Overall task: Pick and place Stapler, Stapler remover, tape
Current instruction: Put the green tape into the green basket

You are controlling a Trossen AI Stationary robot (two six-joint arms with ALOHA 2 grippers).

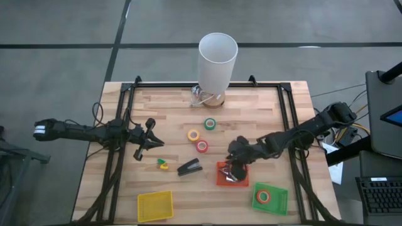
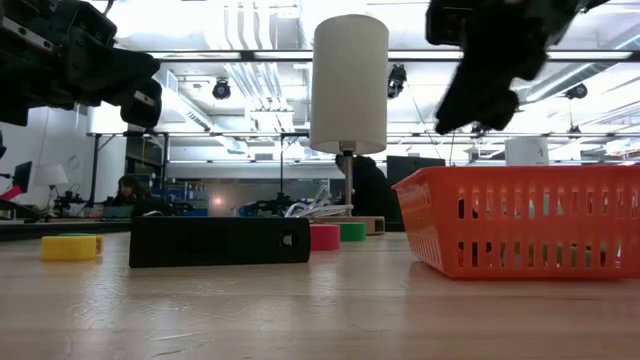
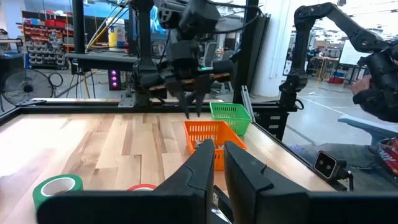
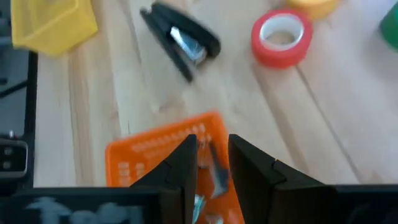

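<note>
Three baskets sit near the front of the table (image 1: pixel 163 113): one yellow basket (image 1: pixel 155 206), one orange basket (image 1: pixel 232 174) and one green basket (image 1: pixel 271 198). Four tape rolls show: a green tape roll (image 1: pixel 210 123), a yellow tape roll (image 1: pixel 193 134) and a red tape roll (image 1: pixel 201 146) lie loose mid-table, and a second red roll (image 1: pixel 263 196) lies inside the green basket. One black stapler (image 1: pixel 189 167) lies on the bare wood between the yellow and orange baskets. The right pincer (image 1: pixel 237 164) hangs over the orange basket, fingers a little apart with nothing between them. The left pincer (image 1: pixel 142 148) waits at the table's left, fingers nearly together, empty.
</note>
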